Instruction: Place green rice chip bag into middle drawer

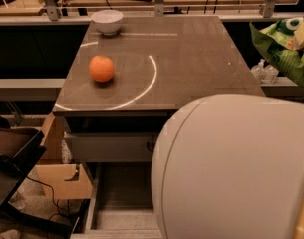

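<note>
In the camera view, the claw cannot be made out, so whether it is apart or together cannot be told. Nor can it be told whether it is gripping the bag (281, 46). The bag is found at the right edge, beyond the right side of the tabletop (191, 59) and not touching it. It is crinkled and shiny green with a pale yellow sliver against it, and its right part is cut off by the frame. A small pale thing (263, 71) just below the bag cannot be made out.

Much of the lower right is filled by a large, rounded white arm housing (231, 168). By it, the near right corner of the tabletop and the right part of the cabinet are hidden.

The drawer (121, 215) is seen pulled out at the bottom, well apart from the bag. Only its left wall and a strip of bare grey floor are shown; the rest is covered by the housing or cut off below. Above it, a pale drawer front (109, 147) is set flush under the tabletop.

On the tabletop, an orange (101, 68) is placed left of a white arc (144, 83), and a bowl (107, 21) is set at the far left corner.
</note>
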Controlling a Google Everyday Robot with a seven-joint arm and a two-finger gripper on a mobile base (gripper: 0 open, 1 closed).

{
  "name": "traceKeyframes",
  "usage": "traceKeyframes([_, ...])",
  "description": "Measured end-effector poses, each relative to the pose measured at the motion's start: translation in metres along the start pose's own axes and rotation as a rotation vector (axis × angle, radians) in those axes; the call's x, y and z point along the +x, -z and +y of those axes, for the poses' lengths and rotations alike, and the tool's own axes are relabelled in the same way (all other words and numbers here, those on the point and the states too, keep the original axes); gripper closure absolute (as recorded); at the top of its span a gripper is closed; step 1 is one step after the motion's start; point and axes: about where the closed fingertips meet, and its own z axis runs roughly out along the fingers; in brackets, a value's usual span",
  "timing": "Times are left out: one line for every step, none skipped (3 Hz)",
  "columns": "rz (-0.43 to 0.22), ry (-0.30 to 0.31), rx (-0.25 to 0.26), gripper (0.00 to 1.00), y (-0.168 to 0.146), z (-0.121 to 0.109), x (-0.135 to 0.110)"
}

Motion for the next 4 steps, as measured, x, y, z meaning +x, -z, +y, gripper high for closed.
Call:
traceKeyframes([0.018,0.059,-0.018,1.0,-0.023,0.005,-0.005])
traceKeyframes([0.065,0.161,-0.058,1.0,-0.055,0.019,-0.009])
traceKeyframes([0.1,0.243,-0.101,1.0,-0.075,0.033,-0.003])
traceKeyframes([0.115,0.326,-0.155,1.0,-0.088,0.053,0.006])
